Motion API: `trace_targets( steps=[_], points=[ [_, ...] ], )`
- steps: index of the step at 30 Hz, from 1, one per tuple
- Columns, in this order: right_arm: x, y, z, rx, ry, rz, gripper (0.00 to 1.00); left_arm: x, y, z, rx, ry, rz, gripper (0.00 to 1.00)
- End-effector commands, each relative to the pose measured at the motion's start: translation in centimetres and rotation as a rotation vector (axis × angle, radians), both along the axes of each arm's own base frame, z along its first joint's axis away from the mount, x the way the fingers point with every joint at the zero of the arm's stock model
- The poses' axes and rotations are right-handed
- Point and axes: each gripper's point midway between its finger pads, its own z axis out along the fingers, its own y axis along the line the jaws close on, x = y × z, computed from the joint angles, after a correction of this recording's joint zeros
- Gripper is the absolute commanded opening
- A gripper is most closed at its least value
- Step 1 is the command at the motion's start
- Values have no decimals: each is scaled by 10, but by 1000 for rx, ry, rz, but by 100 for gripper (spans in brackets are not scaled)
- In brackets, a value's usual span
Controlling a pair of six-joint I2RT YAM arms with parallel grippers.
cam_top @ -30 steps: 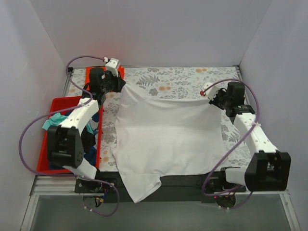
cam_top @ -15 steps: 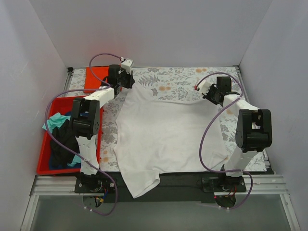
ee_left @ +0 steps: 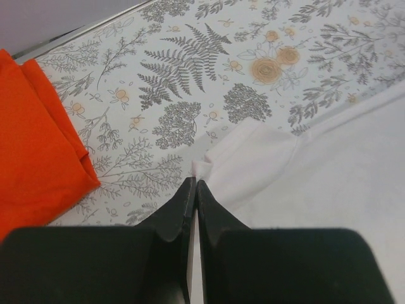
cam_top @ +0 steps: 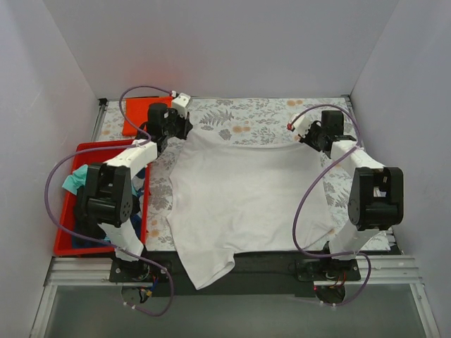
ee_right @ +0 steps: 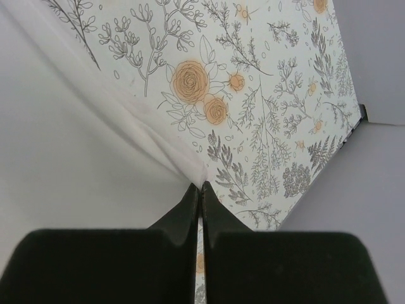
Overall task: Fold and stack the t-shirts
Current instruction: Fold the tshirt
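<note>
The large white t-shirt (cam_top: pixel 243 193) lies spread over the floral table covering, its near part hanging over the front edge. My left gripper (cam_top: pixel 184 128) is shut on the shirt's far left corner; the wrist view shows the pinched white cloth (ee_left: pixel 209 166) at the closed tips (ee_left: pixel 194 182). My right gripper (cam_top: pixel 307 139) is shut on the far right corner (ee_right: pixel 190 166), tips closed (ee_right: pixel 200 185). The orange-red folded t-shirt (cam_top: pixel 139 116) lies at the far left and also shows in the left wrist view (ee_left: pixel 35 145). Teal, black and blue tees (cam_top: pixel 83 184) lie in the bin.
A red plastic bin (cam_top: pixel 66 229) stands at the left edge, holding the other shirts. White walls close in the table at the back and both sides. The floral covering (cam_top: pixel 261 113) shows beyond the white shirt.
Both arms came down a little, keeping hold of the white shirt's far corners. The shirt's far edge pulled straighter.
</note>
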Motion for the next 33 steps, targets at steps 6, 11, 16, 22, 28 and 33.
trace_targets(
  steps=[6,11,16,22,28,33],
  points=[
    [-22,5,21,5,-61,62,1,-79,-7,23,44,-21,-112,0],
    [-41,6,12,-10,-40,88,1,-119,0,18,57,33,-100,0],
    [-53,1,-2,-50,-16,104,1,-161,-1,-6,54,120,-102,0],
    [-57,0,-18,-58,21,112,1,-182,12,-38,93,197,-70,0],
    [-56,-3,-31,-80,45,106,1,-190,12,-55,111,247,-91,0],
    [-65,-4,-32,-96,42,125,1,-191,24,-73,170,289,-52,0]
  ],
)
